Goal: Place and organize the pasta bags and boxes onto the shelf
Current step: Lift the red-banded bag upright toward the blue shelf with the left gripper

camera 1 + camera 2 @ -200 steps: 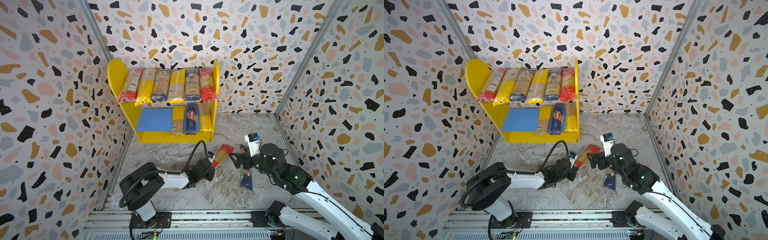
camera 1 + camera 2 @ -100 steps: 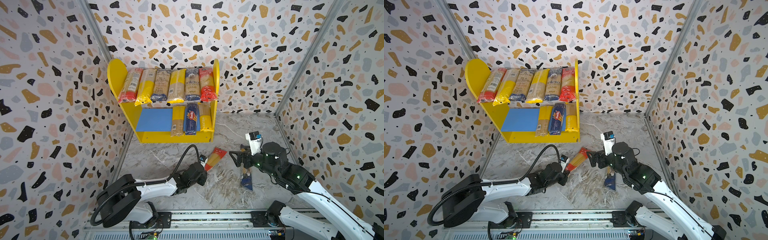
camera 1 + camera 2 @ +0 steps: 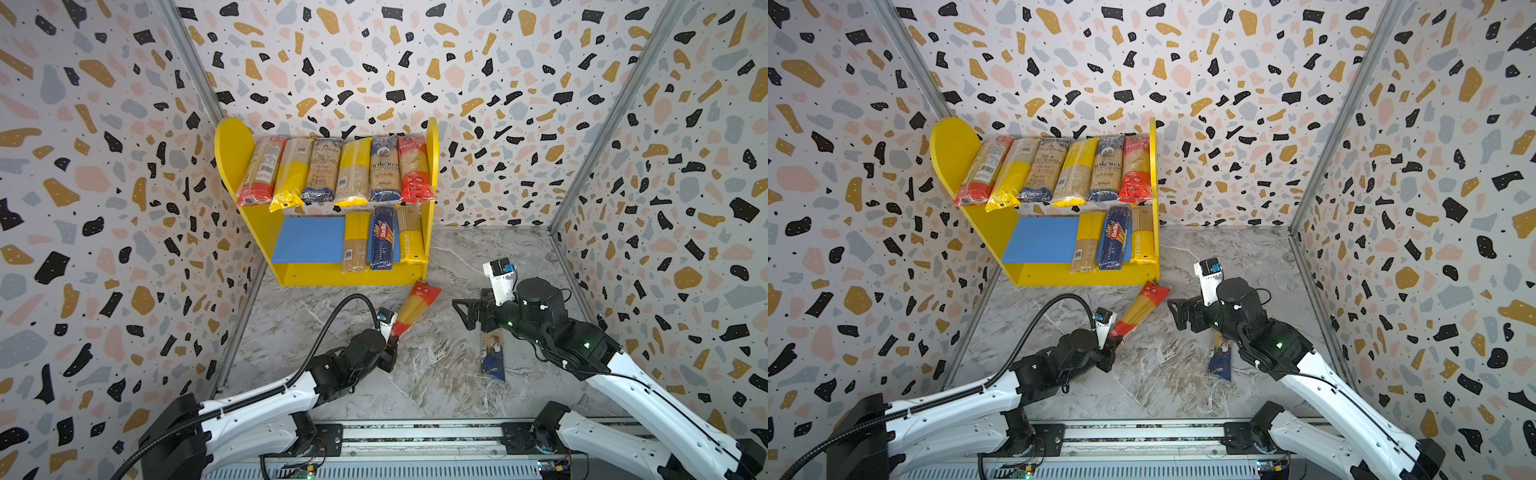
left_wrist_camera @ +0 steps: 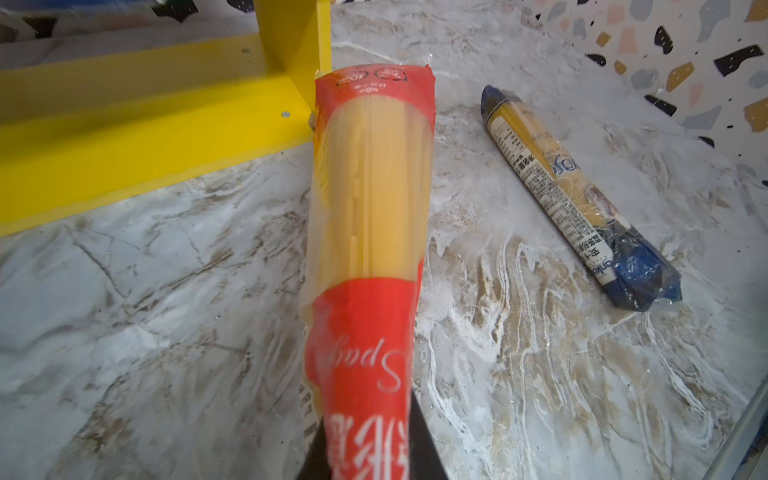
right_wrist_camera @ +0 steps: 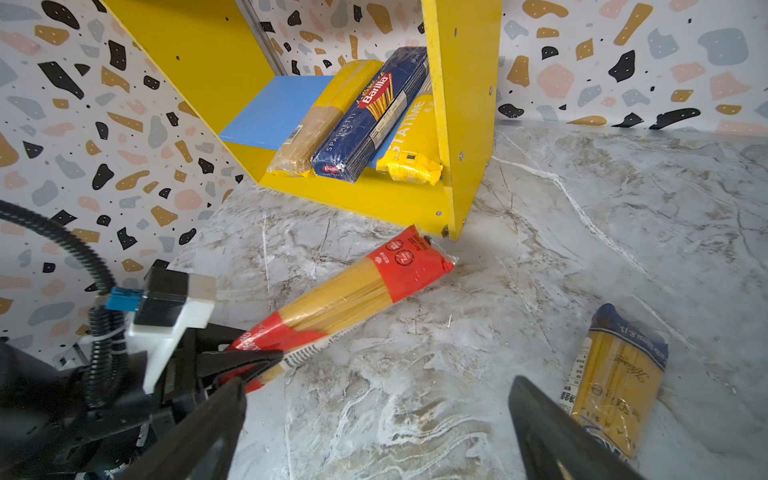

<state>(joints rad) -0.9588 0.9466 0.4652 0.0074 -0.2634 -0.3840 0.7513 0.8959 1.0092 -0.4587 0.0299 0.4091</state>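
As far as I can judge, shelf [image 3: 332,276]: nine packs placed, six across the top board, three on the lower; one lies on the floor, one is held up in my left gripper, both yet to go.
Red-ended bag [image 3: 415,309]: pinched at one end in my left gripper [image 3: 392,340], clamped tight; it juts ahead of the fingers, far tip just beside the shelf foot.
Blue-ended bag [image 3: 492,357]: lying close beside my right gripper [image 3: 465,313], fingers spread wide, holding nothing.
Writing: "Barilla", "SPAGHETTI" on the dark blue box [image 3: 383,239]; "Spag…" on the red-ended bag.
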